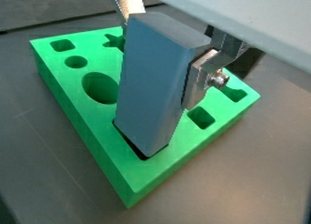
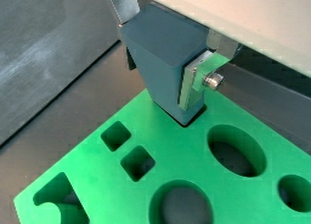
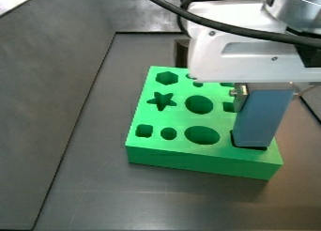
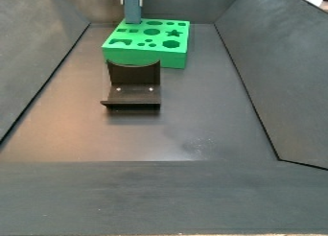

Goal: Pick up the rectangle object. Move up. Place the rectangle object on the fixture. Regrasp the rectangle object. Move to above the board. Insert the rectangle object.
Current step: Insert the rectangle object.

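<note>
The grey-blue rectangle object (image 1: 155, 82) stands upright with its lower end in a rectangular hole near a corner of the green board (image 1: 152, 178). My gripper (image 1: 161, 53) is shut on its upper part, one silver finger (image 1: 201, 76) on each narrow side. The other wrist view shows the same: the block (image 2: 161, 59) is clamped by the gripper (image 2: 158, 47) and its foot is in the board (image 2: 134, 196). In a side view the block (image 3: 257, 117) stands at the board's (image 3: 170, 150) near right corner. The dark fixture (image 4: 132, 91) stands in front of the board (image 4: 148, 50).
The board has several other cut-outs: a star (image 3: 160, 100), ovals (image 3: 201, 134) and small squares (image 2: 136, 162). Sloping dark walls (image 4: 45, 77) ring the floor. The arm's cables (image 3: 207, 9) hang above the board's far side.
</note>
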